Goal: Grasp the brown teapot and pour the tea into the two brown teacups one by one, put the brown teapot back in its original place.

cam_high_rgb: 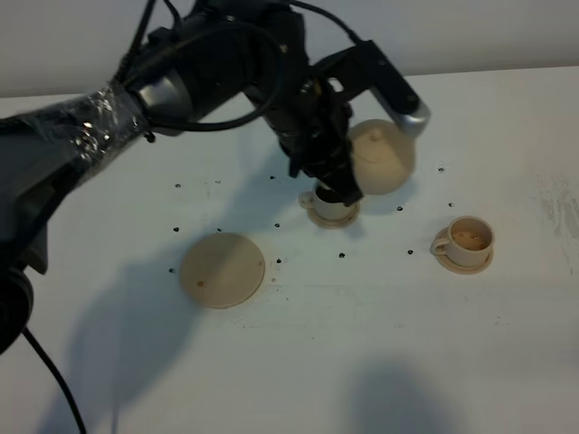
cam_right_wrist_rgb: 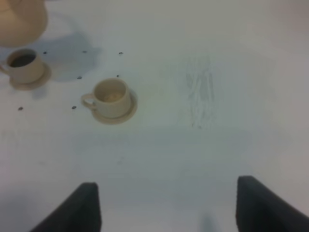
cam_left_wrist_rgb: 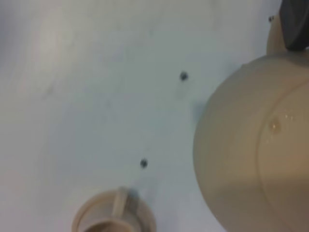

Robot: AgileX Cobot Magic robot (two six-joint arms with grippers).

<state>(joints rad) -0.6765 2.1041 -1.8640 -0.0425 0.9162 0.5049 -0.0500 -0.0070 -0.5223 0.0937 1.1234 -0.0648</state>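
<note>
Currently mid-pour, by judgement: left hand (cam_high_rgb: 336, 176) clamps the brown teapot (cam_high_rgb: 384, 158), held off the worktop beside the left teacup (cam_high_rgb: 330, 210). Right teacup (cam_high_rgb: 468, 240) shows brownish contents, probably served. Saucer disc (cam_high_rgb: 222, 269) bare; return pending. Right hand (cam_right_wrist_rgb: 166, 208) spread, idle.

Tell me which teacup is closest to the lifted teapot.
The teacup on the left in the high view, just below the brown teapot. The other teacup stands alone farther right, well apart from it.
</note>
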